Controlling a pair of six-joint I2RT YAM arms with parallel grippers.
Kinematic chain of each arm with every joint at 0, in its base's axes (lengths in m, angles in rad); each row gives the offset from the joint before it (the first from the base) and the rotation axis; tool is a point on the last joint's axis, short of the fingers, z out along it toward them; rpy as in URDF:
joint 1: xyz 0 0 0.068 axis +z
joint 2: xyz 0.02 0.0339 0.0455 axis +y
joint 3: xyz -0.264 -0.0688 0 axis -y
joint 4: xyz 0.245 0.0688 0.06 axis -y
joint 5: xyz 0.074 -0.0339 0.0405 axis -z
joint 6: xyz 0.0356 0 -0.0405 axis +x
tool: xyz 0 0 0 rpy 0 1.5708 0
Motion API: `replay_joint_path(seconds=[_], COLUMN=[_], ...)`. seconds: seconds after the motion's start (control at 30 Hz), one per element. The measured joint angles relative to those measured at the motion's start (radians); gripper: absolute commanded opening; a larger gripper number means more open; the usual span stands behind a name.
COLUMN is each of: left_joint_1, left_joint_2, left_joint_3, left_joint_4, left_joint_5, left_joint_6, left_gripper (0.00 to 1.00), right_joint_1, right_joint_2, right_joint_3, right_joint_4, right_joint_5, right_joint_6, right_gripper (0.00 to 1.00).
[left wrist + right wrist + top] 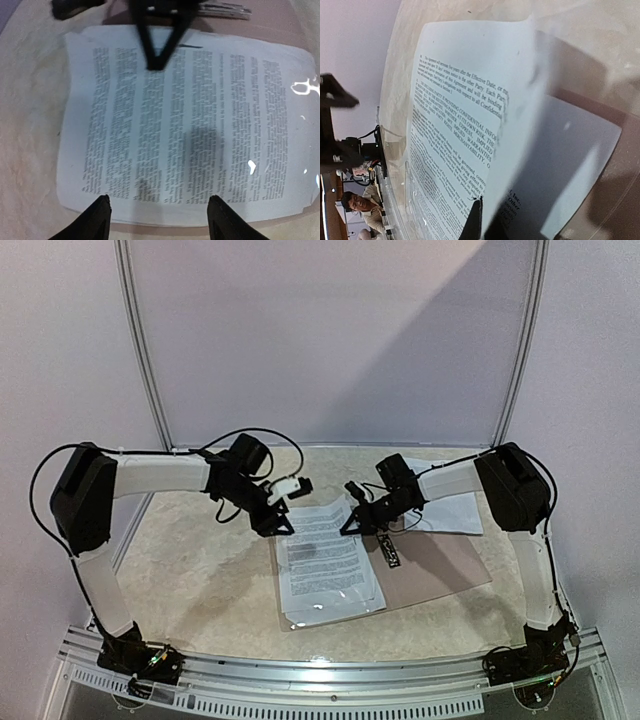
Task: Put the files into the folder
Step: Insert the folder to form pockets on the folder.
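Now, your left gripper [159, 205] hangs with fingers spread above the files [328, 565], which lie on the left half of the open folder [440, 562]. Your right gripper [357, 524], near the folder's far edge, is pressed together on a sheet's lifted edge.

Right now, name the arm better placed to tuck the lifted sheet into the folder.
Probably right: the right gripper is shut on the raised sheet; the left gripper hangs open, holding nothing.
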State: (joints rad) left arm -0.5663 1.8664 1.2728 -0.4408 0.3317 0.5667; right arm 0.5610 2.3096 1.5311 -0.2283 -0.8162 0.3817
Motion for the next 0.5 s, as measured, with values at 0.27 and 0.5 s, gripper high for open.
replay_joint_path(seconds=[0.27, 0.5], left_joint_1=[-0.188, -0.226], left_joint_2=[-0.013, 0.018], left_joint_3=[-0.099, -0.099], left_joint_4=[-0.070, -0.105], left_joint_5=[-0.049, -0.105], left_joint_6=[0.171, 0.226], left_gripper=[0.71, 0.71], right_joint_1=[0.003, 0.010], right_joint_2=[-0.036, -0.116], right_joint_3=[-0.063, -0.178], right_joint_4=[0.072, 0.126], right_joint_5=[0.029, 0.045], right_joint_6=[0.070, 0.103], right_gripper=[0.22, 0.32])
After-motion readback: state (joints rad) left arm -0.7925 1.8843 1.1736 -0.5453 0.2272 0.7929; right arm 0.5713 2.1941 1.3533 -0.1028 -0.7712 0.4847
